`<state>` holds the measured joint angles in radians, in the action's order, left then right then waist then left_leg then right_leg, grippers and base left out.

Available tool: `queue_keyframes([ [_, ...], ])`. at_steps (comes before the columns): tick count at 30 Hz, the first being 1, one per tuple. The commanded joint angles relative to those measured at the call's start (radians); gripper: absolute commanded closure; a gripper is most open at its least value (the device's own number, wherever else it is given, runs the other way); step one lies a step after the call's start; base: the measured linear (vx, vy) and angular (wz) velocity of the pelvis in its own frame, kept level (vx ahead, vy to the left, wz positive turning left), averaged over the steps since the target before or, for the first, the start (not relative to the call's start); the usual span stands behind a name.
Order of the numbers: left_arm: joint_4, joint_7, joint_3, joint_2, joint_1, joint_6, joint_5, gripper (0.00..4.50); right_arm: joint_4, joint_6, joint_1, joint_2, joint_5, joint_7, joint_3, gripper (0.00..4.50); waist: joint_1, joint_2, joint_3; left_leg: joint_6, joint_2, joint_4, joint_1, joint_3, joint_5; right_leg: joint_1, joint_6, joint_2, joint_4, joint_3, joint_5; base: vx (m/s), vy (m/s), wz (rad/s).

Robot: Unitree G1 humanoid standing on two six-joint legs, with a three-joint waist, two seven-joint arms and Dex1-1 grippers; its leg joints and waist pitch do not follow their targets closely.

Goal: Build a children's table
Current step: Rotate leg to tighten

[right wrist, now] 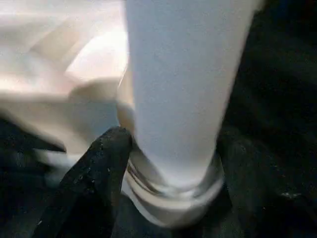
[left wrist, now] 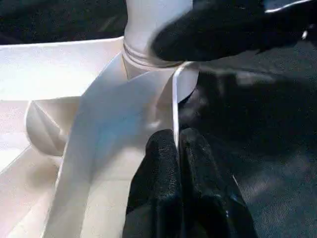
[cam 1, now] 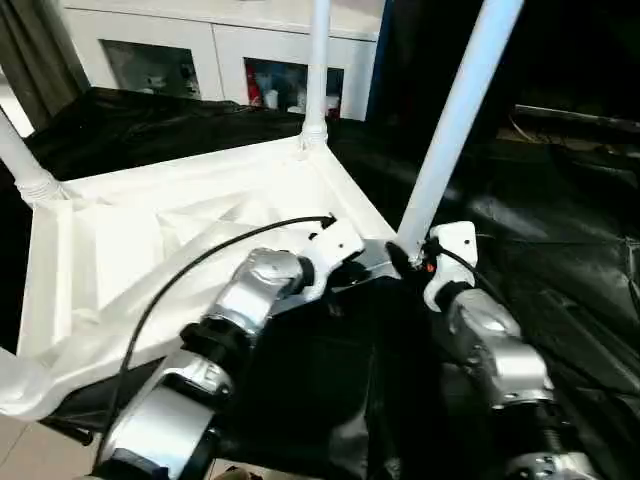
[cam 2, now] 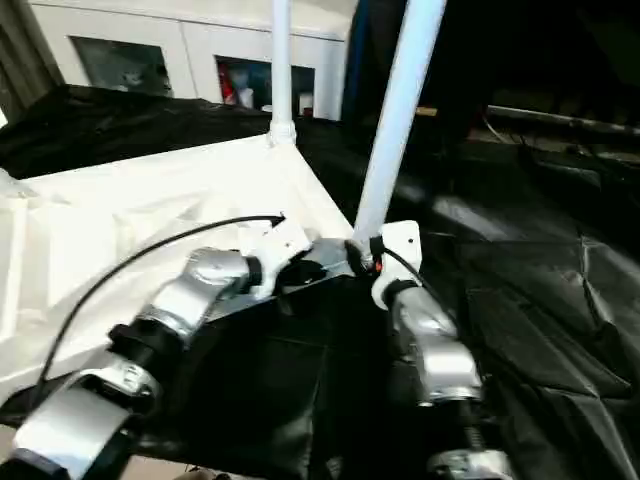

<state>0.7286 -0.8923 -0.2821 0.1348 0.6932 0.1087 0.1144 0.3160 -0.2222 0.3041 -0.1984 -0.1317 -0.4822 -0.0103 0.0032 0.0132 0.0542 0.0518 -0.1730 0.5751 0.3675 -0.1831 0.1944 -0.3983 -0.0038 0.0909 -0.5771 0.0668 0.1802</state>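
The tabletop (cam 1: pixel 180 250) lies upside down on the black-draped work table (cam 1: pixel 560 250): smooth white plastic, rectangular, with a raised rim and shallow moulded ribs inside. To the left of my left gripper (left wrist: pixel 177 148), a white tube leg (cam 1: pixel 22 160) stands in a rounded corner socket, and another leg (cam 1: pixel 318 60) rises upright from the far corner beyond that gripper. My left gripper is clenched on the thin rim of the tabletop, its two black fingers pressed together either side of the edge, just short of the near right corner socket. In that socket stands a third leg (cam 1: pixel 455 120), a smooth round tube with a ribbed collar at its foot, its long axis tilting up and to the right. My right gripper (right wrist: pixel 173 163) sits at the base of this leg, a black finger (right wrist: pixel 99 168) on each side of the collar; I cannot tell whether it grips or merely brackets it.
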Motion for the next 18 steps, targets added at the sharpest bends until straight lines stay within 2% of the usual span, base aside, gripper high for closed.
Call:
queue_keyframes([
  [1,-0.019,-0.103,-0.026,0.018,-0.036,-0.064,-0.025,4.5,-0.01,-0.035,-0.025,-0.024,-0.032,-0.133,-0.062,1.55,0.004,0.011,-0.042,-0.084,-0.054,-0.074,0.0,0.02,0.265,0.036,-0.161,0.065,0.09,-0.048,0.386,0.0,0.0,0.0],
  [3,-0.064,-0.205,-0.036,0.05,-0.063,-0.062,-0.056,4.5,-0.039,-0.037,-0.032,-0.068,-0.057,-0.214,-0.064,1.55,0.008,0.011,-0.045,-0.095,-0.056,-0.073,0.003,0.02,0.228,0.043,-0.176,0.065,0.082,-0.047,0.339,0.0,0.0,0.0],
  [4,-0.082,-0.242,-0.041,0.064,-0.073,-0.056,-0.065,4.5,-0.047,-0.039,-0.032,-0.081,-0.069,-0.236,-0.058,1.55,0.007,0.006,-0.048,-0.101,-0.06,-0.072,0.001,0.02,0.209,0.043,-0.199,0.066,0.076,-0.048,0.293,0.0,0.0,0.0],
  [6,-0.11,-0.312,-0.054,0.094,-0.088,-0.032,-0.082,4.5,-0.064,-0.042,-0.03,-0.111,-0.092,-0.297,-0.046,1.55,0.005,0.011,-0.055,-0.114,-0.059,-0.066,0.002,0.017,0.165,0.046,-0.227,0.062,0.065,-0.046,0.214,0.0,0.0,0.0],
  [7,-0.124,-0.345,-0.066,0.112,-0.096,-0.025,-0.086,4.5,-0.075,-0.049,-0.032,-0.13,-0.106,-0.336,-0.049,1.55,0.007,0.006,-0.056,-0.122,-0.06,-0.064,0.0,0.017,0.137,0.048,-0.249,0.063,0.057,-0.045,0.164,0.051,-0.005,-0.01],
  [8,-0.136,-0.369,-0.073,0.126,-0.101,-0.018,-0.089,4.5,-0.094,-0.057,-0.037,-0.156,-0.123,-0.39,-0.059,1.55,0.007,0.005,-0.059,-0.13,-0.06,-0.062,0.002,0.017,0.115,0.052,-0.26,0.062,0.051,-0.045,0.128,0.086,0.001,0.0],
  [10,-0.14,-0.38,-0.074,0.134,-0.105,-0.016,-0.092,4.5,-0.109,-0.063,-0.042,-0.18,-0.135,-0.438,-0.071,1.55,0.008,0.003,-0.062,-0.17,-0.06,-0.053,-0.004,0.013,0.048,0.049,-0.306,0.057,0.034,-0.045,-0.025,0.062,0.01,0.01],
  [11,-0.136,-0.387,-0.07,0.139,-0.106,-0.028,-0.09,4.5,-0.123,-0.068,-0.048,-0.203,-0.144,-0.486,-0.087,1.55,0.01,0.006,-0.067,-0.179,-0.061,-0.051,-0.008,0.012,0.039,0.05,-0.315,0.058,0.032,-0.045,-0.047,0.0,0.0,0.0],
  [12,-0.133,-0.397,-0.068,0.145,-0.107,-0.034,-0.088,4.5,-0.131,-0.065,-0.053,-0.226,-0.14,-0.526,-0.106,1.55,0.014,0.006,-0.065,-0.194,-0.06,-0.049,-0.007,0.011,0.028,0.051,-0.324,0.058,0.03,-0.045,-0.061,0.0,0.0,0.0],
  [14,-0.135,-0.4,-0.068,0.148,-0.107,-0.035,-0.088,4.5,-0.132,-0.063,-0.054,-0.233,-0.136,-0.536,-0.113,1.55,0.02,0.006,-0.064,-0.197,-0.062,-0.05,-0.008,0.01,0.038,0.053,-0.321,0.062,0.032,-0.045,-0.034,0.0,0.0,0.0],
  [15,-0.145,-0.42,-0.069,0.158,-0.108,-0.027,-0.093,4.5,-0.121,-0.047,-0.053,-0.252,-0.115,-0.566,-0.135,1.55,0.026,0.009,-0.064,-0.177,-0.064,-0.051,-0.01,0.01,0.065,0.053,-0.312,0.064,0.036,-0.045,0.027,0.0,0.0,0.0],
  [17,-0.147,-0.421,-0.069,0.16,-0.107,-0.027,-0.093,4.5,-0.115,-0.046,-0.05,-0.253,-0.11,-0.57,-0.137,1.55,0.028,0.008,-0.061,-0.16,-0.064,-0.053,-0.011,0.008,0.091,0.051,-0.303,0.063,0.041,-0.046,0.07,0.0,0.0,0.0],
  [18,-0.153,-0.423,-0.07,0.165,-0.107,-0.023,-0.096,4.5,-0.106,-0.042,-0.043,-0.253,-0.106,-0.569,-0.14,1.55,0.029,0.008,-0.059,-0.133,-0.065,-0.056,-0.011,0.008,0.124,0.049,-0.291,0.063,0.045,-0.047,0.122,0.0,0.0,0.0],
])
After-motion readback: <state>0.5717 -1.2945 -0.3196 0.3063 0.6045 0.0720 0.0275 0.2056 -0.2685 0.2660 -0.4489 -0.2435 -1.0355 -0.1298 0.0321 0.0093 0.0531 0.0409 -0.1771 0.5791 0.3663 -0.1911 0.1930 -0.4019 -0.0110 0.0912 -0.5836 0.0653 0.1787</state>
